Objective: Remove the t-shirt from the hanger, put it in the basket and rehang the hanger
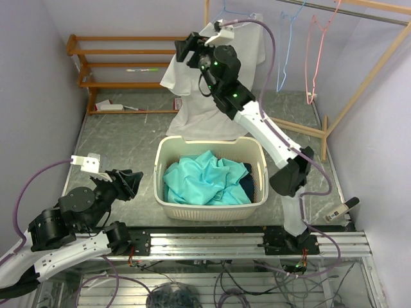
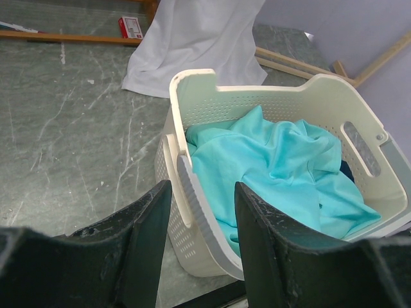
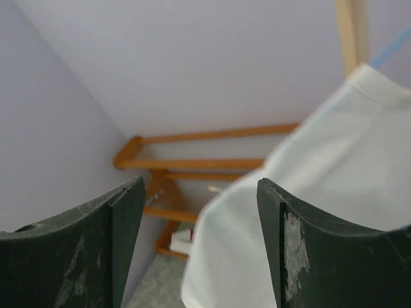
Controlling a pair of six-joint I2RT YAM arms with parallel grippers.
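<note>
- Two arms in play: my right one is stretched high and far, elbow bent to the right of the basket point(image 1: 168, 151), wrist turned toward the back wall.
- Right end effector point(image 1: 188, 49) sits up at the left shoulder of the white t-shirt point(image 1: 247, 45); its dark fingers stand apart, clamped on nothing, and the wrist view shows the sleeve's soft edge just past the gap point(image 3: 200, 192).
- The t-shirt hangs on its pale blue wire hanger point(image 1: 226, 9) from the rail, with its smooth, loose cloth draping down to pool on the table point(image 1: 115, 141) behind the basket.
- My left arm is folded low at the near-left corner, and the left end effector point(image 1: 125, 181) points at the basket's corner with its fingers apart.
- From my left wrist: cream plastic basket with perforated walls and rounded corners, and a rumpled teal cloth point(image 2: 282, 167) heaped inside.
- The table is grey, marbled and matte.
- A wooden shelf rack point(image 1: 115, 61) stands against the wall at the far left.
</note>
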